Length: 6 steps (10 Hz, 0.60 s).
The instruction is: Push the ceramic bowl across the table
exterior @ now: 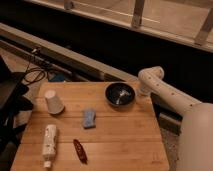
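Observation:
The ceramic bowl [120, 94], dark and glossy with pale marks inside, sits near the far right edge of the wooden table [125, 137]. My gripper [140, 91] is at the end of the white arm [167, 95], low by the table's far right corner. It is right against the bowl's right side, and the bent wrist hides most of it.
An upturned white paper cup [53, 101] stands at the far left. A blue sponge [89, 118] lies mid-table, with a white bottle [49, 142] and a red packet [79, 150] near the front left. Black furniture [10, 102] and cables [32, 75] are left of the table.

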Each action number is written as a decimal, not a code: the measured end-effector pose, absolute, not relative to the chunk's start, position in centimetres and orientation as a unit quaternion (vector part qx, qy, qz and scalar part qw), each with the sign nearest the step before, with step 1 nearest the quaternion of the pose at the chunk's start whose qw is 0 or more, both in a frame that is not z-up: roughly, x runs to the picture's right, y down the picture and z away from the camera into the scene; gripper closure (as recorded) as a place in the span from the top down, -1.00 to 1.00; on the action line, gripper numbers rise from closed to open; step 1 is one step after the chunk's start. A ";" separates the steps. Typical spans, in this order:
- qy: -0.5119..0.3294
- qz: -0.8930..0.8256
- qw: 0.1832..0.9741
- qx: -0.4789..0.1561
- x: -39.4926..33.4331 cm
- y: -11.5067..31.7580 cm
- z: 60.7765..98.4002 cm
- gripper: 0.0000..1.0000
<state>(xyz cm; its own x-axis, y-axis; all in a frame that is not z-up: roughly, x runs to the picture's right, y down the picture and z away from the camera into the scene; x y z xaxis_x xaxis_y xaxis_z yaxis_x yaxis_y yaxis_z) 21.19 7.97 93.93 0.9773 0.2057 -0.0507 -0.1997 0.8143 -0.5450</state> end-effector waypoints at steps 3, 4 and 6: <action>-0.008 0.098 0.954 -0.285 19.8 7.6 93.9 -0.91; -0.008 0.096 0.954 -0.285 20.1 7.6 93.7 -0.91; -0.009 0.089 0.953 -0.290 19.4 7.6 93.3 -0.91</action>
<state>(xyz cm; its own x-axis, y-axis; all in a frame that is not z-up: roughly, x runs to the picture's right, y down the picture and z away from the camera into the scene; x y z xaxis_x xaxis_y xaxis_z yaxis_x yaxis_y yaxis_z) 19.43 7.62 93.34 0.9840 0.1747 -0.0352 -0.1646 0.8159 -0.5542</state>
